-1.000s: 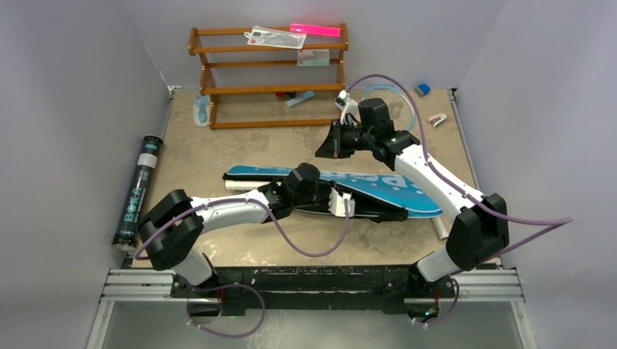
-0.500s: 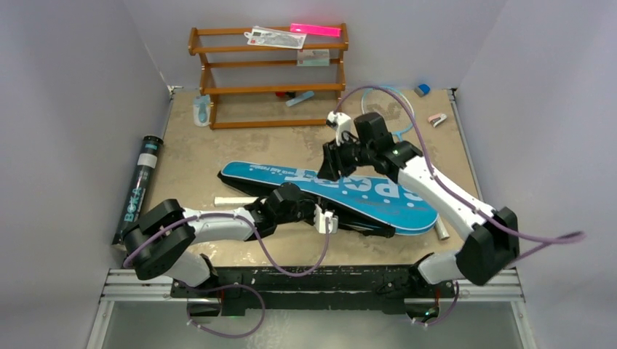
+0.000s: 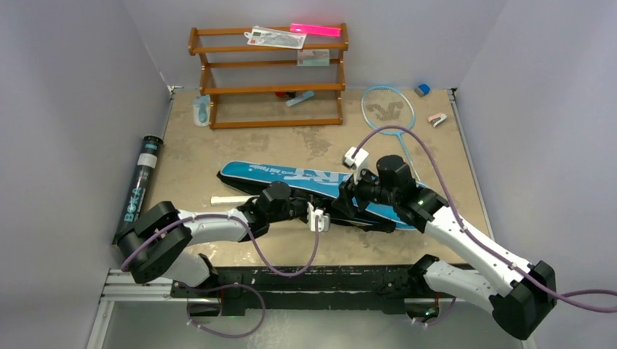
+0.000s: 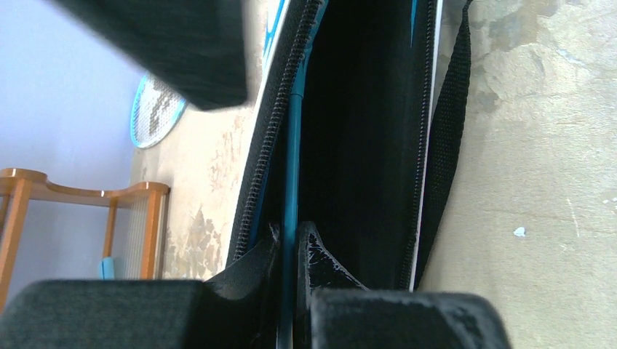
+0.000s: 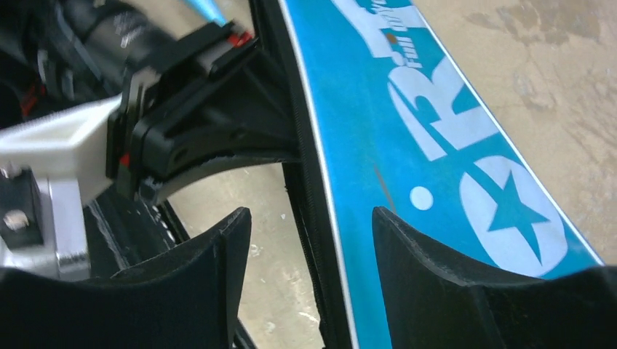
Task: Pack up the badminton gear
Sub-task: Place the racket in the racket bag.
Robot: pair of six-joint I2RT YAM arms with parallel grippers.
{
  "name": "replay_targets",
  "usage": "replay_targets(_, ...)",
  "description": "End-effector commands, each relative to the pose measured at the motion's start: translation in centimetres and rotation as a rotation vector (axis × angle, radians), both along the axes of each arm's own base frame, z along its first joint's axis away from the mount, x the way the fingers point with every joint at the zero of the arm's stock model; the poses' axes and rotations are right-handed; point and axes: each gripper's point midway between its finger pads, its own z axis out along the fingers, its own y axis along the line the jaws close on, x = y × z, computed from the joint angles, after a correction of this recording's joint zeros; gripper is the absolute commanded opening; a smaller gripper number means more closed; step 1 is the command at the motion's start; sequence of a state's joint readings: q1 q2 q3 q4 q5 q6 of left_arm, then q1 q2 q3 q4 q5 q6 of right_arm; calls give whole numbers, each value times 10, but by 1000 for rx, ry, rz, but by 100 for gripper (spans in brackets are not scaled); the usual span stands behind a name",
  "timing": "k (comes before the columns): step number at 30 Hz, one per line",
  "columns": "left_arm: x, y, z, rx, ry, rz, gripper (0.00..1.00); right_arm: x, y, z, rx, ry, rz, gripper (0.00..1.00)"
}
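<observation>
Racket-shaped blue bag (image 3: 280,173), toothed black zipper (image 4: 268,138)

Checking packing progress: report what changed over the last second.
The right end effector swung from by the rack back to the bag, opened, and now straddles its zipper edge. The left end effector, still shut on the racket shaft in the bag, drew it slightly nearer. Rack, tube and far racket stayed put.
</observation>
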State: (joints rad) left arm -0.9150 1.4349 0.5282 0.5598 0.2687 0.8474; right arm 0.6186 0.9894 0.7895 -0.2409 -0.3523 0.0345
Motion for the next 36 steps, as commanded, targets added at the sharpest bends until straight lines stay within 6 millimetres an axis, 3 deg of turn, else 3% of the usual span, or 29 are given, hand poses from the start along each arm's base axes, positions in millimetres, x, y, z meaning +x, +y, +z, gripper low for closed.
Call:
replay_targets(1,3,-10,61,-181,-86,-59,0,2,16,9,-47,-265,114,63)
replay_targets(11,6,-8,64,-188,-89,-82,0,52,12,-8,-233,-384,-9,51)
replay_targets(15,9,-5,66,-190,-92,-80,0,51,23,-13,-190,-360,14,47)
replay_targets(19,11,-2,68,-184,-93,-82,0,51,32,-7,-157,-361,35,14)
replay_targets(22,9,-5,66,-163,-82,-110,0,43,46,9,-64,-341,75,0)
replay_targets(31,-4,-18,98,-260,-47,-189,0,45,64,54,244,-45,27,0)
replay_targets(36,-10,-28,104,-270,-31,-255,0,41,67,71,347,90,35,0)
